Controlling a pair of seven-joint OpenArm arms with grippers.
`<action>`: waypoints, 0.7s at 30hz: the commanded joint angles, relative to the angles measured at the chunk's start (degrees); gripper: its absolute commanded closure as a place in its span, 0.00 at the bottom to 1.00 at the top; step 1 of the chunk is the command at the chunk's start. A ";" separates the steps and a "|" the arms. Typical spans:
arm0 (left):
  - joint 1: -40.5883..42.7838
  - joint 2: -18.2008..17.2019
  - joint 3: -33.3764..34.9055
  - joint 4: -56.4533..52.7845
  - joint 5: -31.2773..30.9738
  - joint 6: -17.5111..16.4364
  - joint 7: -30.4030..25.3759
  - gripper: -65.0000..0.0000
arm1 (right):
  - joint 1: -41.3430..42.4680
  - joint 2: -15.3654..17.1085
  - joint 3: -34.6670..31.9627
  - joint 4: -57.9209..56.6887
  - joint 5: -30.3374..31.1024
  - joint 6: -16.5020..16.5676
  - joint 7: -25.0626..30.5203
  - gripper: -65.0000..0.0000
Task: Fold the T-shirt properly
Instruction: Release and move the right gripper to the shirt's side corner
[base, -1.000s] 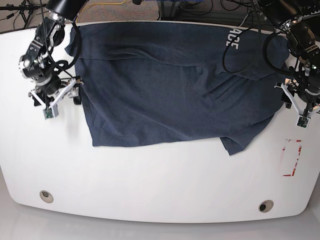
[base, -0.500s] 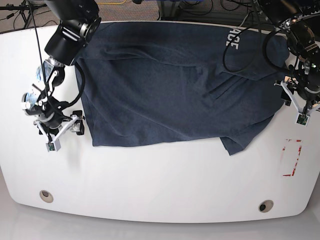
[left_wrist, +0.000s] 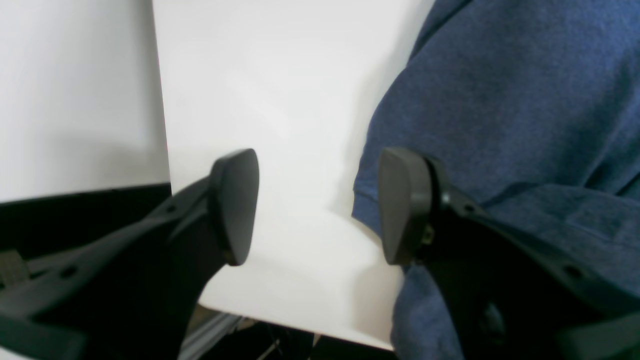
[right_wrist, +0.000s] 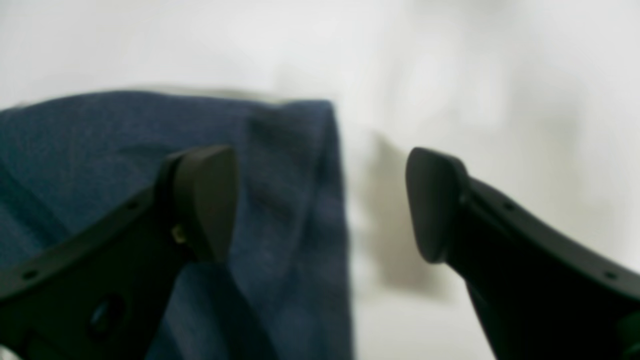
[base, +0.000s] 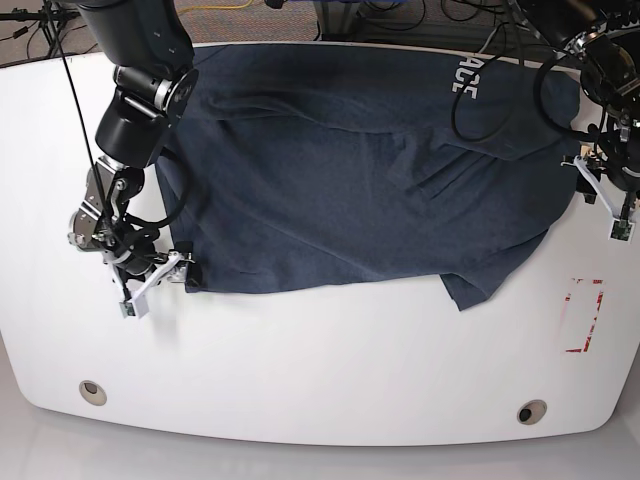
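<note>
The dark navy T-shirt (base: 340, 170) lies spread over the back half of the white table (base: 320, 360), with white letters (base: 463, 73) near its far right edge. My right gripper (base: 165, 280) is open at the shirt's front left corner. In the right wrist view (right_wrist: 320, 200) one finger is over the corner of the cloth (right_wrist: 100, 145). My left gripper (base: 603, 200) is open at the shirt's right edge. In the left wrist view (left_wrist: 320, 205) one finger is over the cloth (left_wrist: 500, 100), with bare table between the jaws.
Red tape marks (base: 585, 315) lie on the table's right side. Two round holes (base: 92, 392) (base: 532, 411) sit near the front edge. Cables hang behind the table's back edge. A folded flap of shirt (base: 480, 280) sticks out toward the front right.
My right gripper has moved down along the shirt's left edge to its front left corner. My left gripper has shifted slightly to the right. The shirt has barely moved.
</note>
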 joint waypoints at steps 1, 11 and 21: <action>-0.60 -0.91 -0.51 0.92 0.03 0.10 -0.76 0.46 | 1.91 0.39 -2.35 -1.92 1.07 0.36 4.55 0.23; -0.60 -0.91 -0.77 0.22 0.03 0.10 -0.76 0.46 | 2.00 -1.80 -3.93 -4.29 0.54 0.36 6.66 0.24; -1.21 -0.91 -0.68 -3.47 0.03 0.10 -0.85 0.46 | 1.91 -1.54 -3.93 -4.38 0.45 0.36 7.28 0.42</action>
